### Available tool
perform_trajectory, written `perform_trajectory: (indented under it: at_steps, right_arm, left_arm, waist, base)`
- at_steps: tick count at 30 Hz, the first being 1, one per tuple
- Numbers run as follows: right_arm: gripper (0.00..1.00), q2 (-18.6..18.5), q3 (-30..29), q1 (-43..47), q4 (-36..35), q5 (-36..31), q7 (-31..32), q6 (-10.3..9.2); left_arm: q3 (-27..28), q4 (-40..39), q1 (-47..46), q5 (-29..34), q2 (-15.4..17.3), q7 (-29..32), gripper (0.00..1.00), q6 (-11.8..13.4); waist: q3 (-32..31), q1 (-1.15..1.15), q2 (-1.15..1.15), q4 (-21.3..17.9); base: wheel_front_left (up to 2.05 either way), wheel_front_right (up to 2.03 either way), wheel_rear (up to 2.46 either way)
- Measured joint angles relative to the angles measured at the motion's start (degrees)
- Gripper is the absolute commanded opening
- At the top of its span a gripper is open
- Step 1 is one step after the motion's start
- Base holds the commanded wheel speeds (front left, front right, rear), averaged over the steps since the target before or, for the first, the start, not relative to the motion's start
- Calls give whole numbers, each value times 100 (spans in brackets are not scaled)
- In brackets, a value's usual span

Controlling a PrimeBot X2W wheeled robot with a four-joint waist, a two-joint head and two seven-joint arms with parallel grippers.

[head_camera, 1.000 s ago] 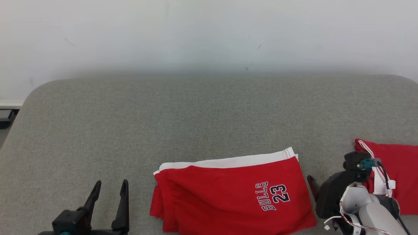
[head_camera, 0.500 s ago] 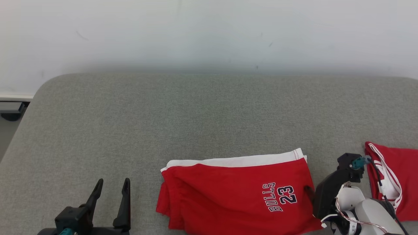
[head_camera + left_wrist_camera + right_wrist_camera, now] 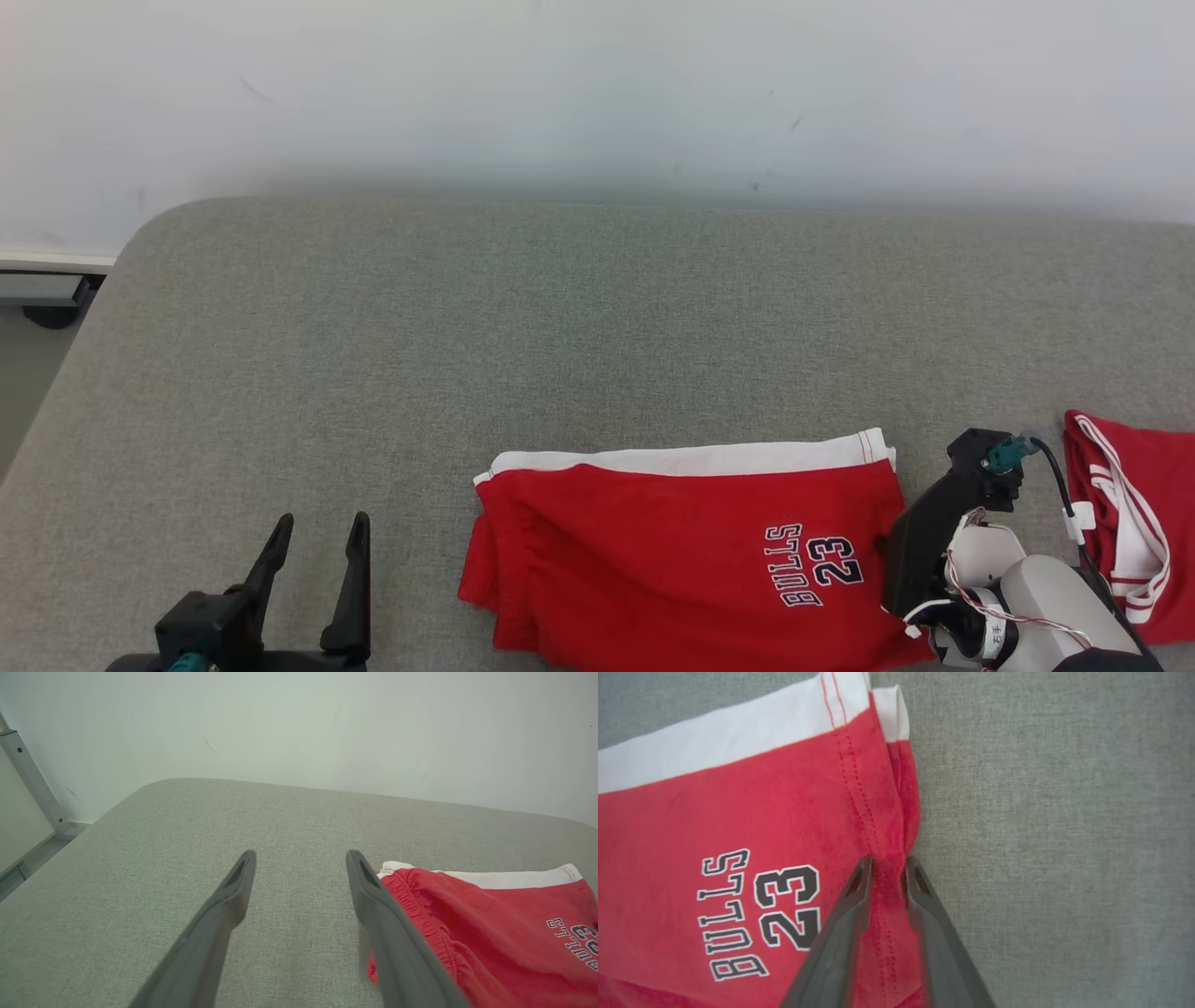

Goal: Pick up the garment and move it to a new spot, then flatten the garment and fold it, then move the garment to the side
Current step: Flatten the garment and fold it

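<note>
Right end effector (image 3: 887, 870) nips the shorts (image 3: 752, 812) edge at its tips; the shallow bite could slip or unfold layers.

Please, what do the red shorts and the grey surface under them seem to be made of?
The folded red shorts with white band: probably a soft knit, matte and slightly fuzzy; the right wrist view shows short nap and dotted stitching. The grey flat surface: probably woven upholstery cloth, matte; a fine heathered weave shows.
</note>
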Motion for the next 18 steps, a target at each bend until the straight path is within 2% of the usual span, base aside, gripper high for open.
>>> perform_trajectory:
  at_steps: [1, 2, 4, 13, 18]
  right_arm:
    - [35, 0, 0, 0, 0, 0, 0, 0]
    - [18, 1, -7, -3, 13, 0, 12, 0]
    - [0, 3, -12, -14, 31, 0, 16, 0]
    - [0, -33, -187, -43, 11, 0, 8, 0]
    - [0, -338, -385, -2, -167, -11, -85, -1]
  left_arm:
    - [0, 0, 0, 0, 0, 0, 100, 0]
    - [1, 4, -2, -3, 0, 0, 100, 0]
    - [5, 23, -4, -5, 5, -3, 100, -1]
    - [19, 110, -36, -15, 13, -46, 100, -46]
    - [31, 151, -65, -23, 16, -76, 100, -46]
  waist:
    - [0, 0, 0, 0]
    - [1, 0, 0, 3]
    - [0, 0, 0, 5]
    - [-21, 0, 0, -50]
    - [-46, 0, 0, -102]
  base:
    - [0, 0, 0]
    - [0, 0, 0]
    - [0, 0, 0]
    - [0, 0, 0]
    - [0, 0, 0]
